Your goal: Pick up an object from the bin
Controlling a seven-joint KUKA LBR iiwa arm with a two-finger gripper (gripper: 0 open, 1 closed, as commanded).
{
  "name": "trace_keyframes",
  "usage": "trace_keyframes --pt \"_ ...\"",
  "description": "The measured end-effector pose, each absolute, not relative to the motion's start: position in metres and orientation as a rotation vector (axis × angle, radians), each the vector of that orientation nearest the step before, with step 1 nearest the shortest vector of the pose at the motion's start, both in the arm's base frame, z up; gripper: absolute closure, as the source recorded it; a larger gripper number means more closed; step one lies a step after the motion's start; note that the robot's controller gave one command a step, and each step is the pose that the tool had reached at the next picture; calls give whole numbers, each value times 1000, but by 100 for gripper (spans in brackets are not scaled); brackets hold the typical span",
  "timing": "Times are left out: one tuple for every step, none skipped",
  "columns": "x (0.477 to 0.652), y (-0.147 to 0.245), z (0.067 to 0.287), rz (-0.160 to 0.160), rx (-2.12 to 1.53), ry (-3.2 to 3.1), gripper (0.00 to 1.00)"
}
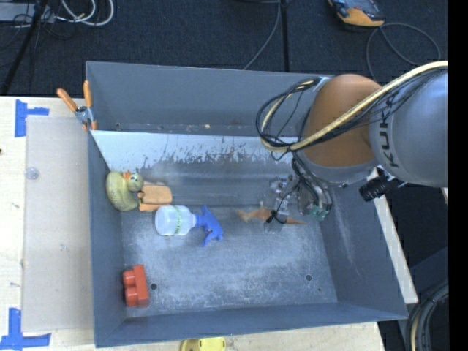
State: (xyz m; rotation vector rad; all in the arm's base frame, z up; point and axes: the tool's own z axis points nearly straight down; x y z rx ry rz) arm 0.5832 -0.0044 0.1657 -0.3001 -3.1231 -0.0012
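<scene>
My gripper (pixel 280 209) hangs low at the right side of the bin's floor, under the arm's orange cover. Right below it lies a thin orange-brown thing (pixel 257 214), stretched left to right, its middle hidden by the gripper. Whether the gripper touches it I cannot tell. To the left, a clear spray bottle with a blue trigger (pixel 187 223) lies on its side, a hand's width from the gripper.
A yellow-green duck toy (pixel 122 189) with an orange block (pixel 155 195) beside it sits against the left wall. A red block (pixel 135 285) lies near the front left corner. The arm and its cables cover the bin's back right part.
</scene>
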Motion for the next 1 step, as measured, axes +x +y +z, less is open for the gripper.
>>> trace_keyframes --pt "565 -11 213 -1 -344 -3112 100"
